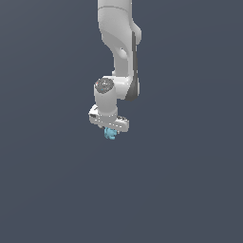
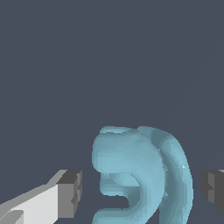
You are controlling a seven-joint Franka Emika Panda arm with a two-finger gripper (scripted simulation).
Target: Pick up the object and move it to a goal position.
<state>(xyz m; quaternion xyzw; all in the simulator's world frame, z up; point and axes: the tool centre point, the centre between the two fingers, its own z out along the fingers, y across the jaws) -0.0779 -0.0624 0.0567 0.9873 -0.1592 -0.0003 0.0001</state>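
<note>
You see the white arm point(image 1: 121, 47) coming down from the upper edge of the exterior view, its wrist turned so that the tool point(image 1: 110, 132) points downward. The object point(image 1: 110, 135), a small light-blue lumpy thing, sits directly beneath the tool's white crossbar, far smaller than the tool itself and touching or nearly touching its underside in that view. All around it there is only a plain dark grey-blue ground; you cannot tell from these views whether the object rests on a counter or hangs above it, since no shadow or edge shows.

In the wrist view the object point(image 2: 140, 175) fills the space between the two fingers. You see it as a rounded, curled cyan form with a hollow on one side and a thicker ridge on the other. One dark grey fingertip point(image 2: 70, 193), on its white finger, stands just beside the hollow side with a narrow gap visible. The other fingertip point(image 2: 213, 189) stands just beside the ridge, also with a thin strip of background between pad and object. So the tool is spread a little wider than the object, bracketing it without clamping it.

You can read no brand, label or writing anywhere on the arm, the tool or the object.
</note>
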